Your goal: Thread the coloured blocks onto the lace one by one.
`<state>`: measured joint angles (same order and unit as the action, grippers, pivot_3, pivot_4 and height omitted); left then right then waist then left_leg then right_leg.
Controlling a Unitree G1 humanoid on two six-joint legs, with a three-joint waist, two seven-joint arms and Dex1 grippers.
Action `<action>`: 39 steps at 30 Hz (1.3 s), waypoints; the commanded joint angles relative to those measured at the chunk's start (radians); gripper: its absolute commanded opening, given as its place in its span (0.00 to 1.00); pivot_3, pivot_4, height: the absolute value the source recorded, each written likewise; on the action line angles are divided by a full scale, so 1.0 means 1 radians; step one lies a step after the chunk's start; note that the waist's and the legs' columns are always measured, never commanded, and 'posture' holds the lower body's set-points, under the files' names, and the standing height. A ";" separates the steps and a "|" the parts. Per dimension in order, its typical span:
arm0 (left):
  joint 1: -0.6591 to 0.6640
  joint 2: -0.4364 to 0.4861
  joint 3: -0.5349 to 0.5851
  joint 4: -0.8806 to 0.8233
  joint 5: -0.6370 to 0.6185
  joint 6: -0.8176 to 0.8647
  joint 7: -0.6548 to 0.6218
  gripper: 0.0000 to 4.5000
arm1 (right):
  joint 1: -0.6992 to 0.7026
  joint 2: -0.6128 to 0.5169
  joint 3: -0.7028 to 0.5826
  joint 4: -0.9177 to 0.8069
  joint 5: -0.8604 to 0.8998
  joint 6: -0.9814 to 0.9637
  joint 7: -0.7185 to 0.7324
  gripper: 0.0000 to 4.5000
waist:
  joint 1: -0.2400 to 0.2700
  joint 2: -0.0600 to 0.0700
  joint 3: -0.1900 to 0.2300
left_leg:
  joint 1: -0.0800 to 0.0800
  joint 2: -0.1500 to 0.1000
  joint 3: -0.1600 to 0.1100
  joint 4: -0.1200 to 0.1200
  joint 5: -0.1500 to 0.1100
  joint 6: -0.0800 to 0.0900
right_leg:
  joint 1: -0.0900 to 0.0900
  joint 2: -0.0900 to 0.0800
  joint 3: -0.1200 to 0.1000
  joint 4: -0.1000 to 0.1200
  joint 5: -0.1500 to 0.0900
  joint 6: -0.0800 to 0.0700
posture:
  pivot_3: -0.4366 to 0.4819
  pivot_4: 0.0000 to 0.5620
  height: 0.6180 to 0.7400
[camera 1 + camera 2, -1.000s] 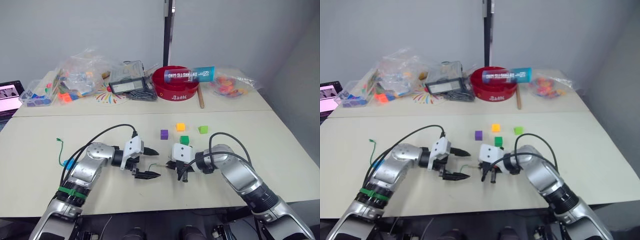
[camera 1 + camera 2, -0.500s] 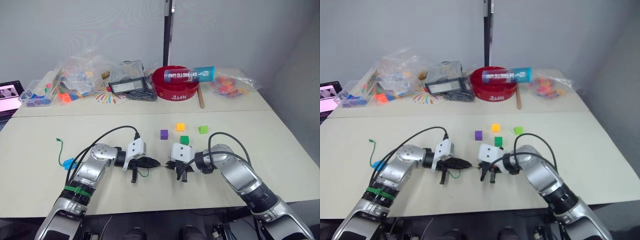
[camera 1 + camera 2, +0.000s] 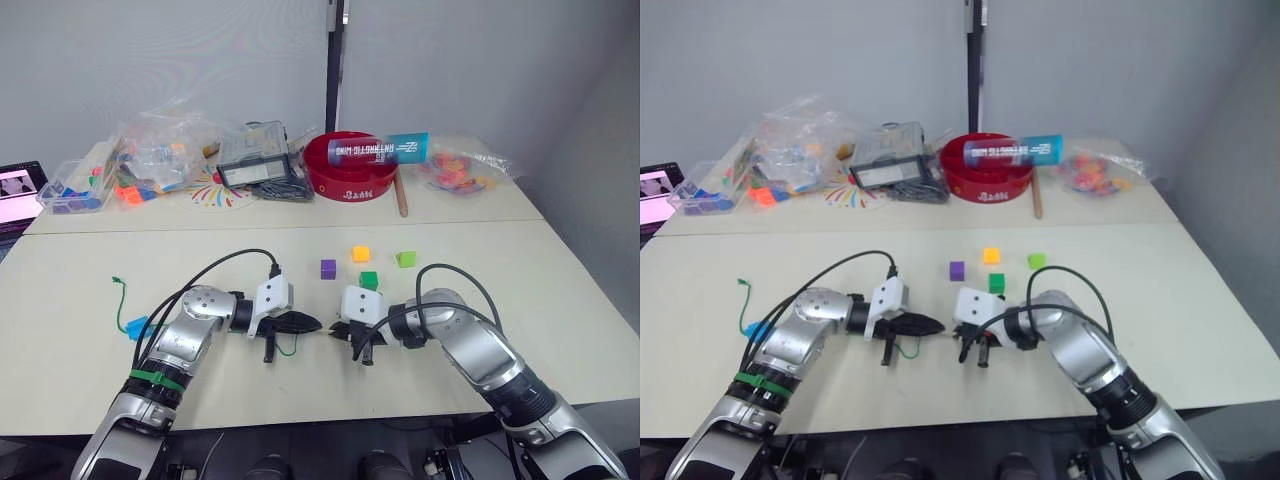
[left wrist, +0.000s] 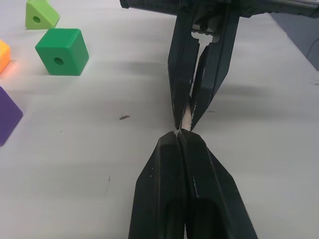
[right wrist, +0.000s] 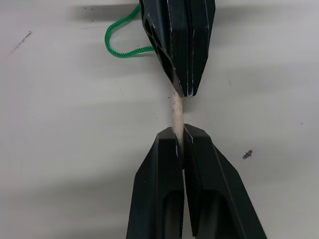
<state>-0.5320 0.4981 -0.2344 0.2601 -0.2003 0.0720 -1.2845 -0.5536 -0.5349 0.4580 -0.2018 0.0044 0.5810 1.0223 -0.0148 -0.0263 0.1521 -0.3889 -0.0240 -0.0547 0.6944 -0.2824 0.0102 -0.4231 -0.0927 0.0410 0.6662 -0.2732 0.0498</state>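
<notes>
Near the front edge of the pale counter, the left tool and the right tool meet tip to tip. Both are pinched closed on the pale stiff tip of the thin green lace: the left wrist view shows the left tool's fingers pressed together on one end, and the right tool's fingers clamped on the other. A short loop of the green string curls beside the left tool, and its far end lies well apart toward the robot's left. Four small plastic blocks sit loose beyond the tools: purple, orange-yellow, light green and dark green. The blue cube lies by the left forearm.
</notes>
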 commanded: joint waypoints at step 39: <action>-0.001 -0.018 0.007 -0.003 0.017 -0.009 0.015 0.00 | 0.003 -0.029 -0.006 -0.066 0.021 0.016 -0.012 0.00 | 0.000 0.000 0.000 | 0.000 0.000 0.000 0.000 0.000 0.000 | 0.000 0.000 0.000 0.000 0.000 0.000 | 0.48 0.27 1.00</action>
<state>-0.5272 0.4721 -0.2645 0.2916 -0.1540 0.0677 -1.2702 -0.5536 -0.5561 0.4552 -0.2448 0.0220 0.5981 1.0103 -0.0148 -0.0263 0.1521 -0.3889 -0.0240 -0.0548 0.6944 -0.2824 0.0102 -0.4231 -0.0927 0.0410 0.6660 -0.2732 0.0498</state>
